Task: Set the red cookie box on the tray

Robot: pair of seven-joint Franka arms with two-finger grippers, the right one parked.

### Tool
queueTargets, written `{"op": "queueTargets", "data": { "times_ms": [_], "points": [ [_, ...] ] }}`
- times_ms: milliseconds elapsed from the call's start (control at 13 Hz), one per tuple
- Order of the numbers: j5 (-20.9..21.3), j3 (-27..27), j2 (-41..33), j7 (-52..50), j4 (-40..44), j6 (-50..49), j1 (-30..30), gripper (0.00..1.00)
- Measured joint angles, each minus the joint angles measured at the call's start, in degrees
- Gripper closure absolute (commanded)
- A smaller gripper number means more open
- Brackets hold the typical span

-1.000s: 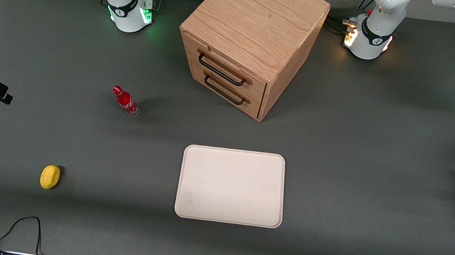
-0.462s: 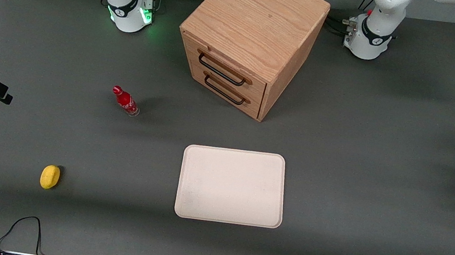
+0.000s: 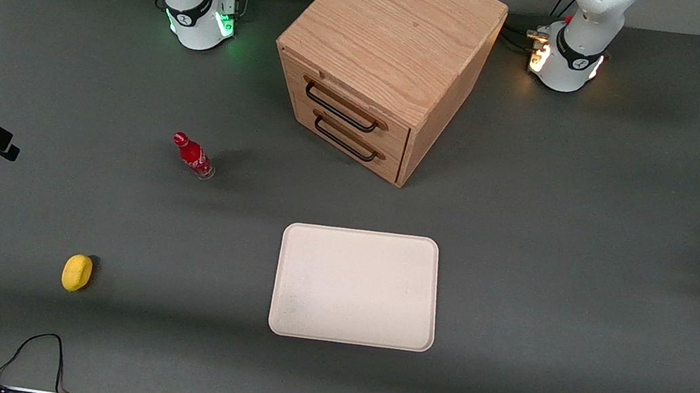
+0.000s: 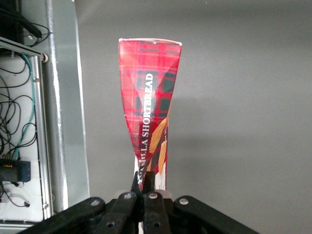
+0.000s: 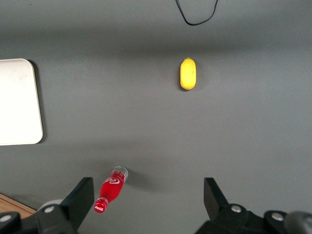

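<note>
gripper fingers pinch one end of red cookie box, which hangs lifted over the table near its working-arm edge, out of the front view; tray sits well apart mid-table; end grip looks thin, box may swing or slip during carry

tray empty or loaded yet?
Empty. The tray shows bare off-white surface in the front view; the red cookie box sits pinched in the claw, out of the front view.

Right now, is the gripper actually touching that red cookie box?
Touching. The left wrist view shows the gripper closed on the end of the red cookie box, which hangs above the grey table.
</note>
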Motion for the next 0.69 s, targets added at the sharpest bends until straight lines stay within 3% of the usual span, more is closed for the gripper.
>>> {"op": "queueTargets", "data": {
  "times_ms": [385,692],
  "points": [
    [-0.02,-0.97,-7.11,0.01,-0.07,-7.44,-1.10,1.00],
    [0.06,-1.74,-10.09,-0.32,-0.15,-14.99,-9.28,1.00]
  ]
}}
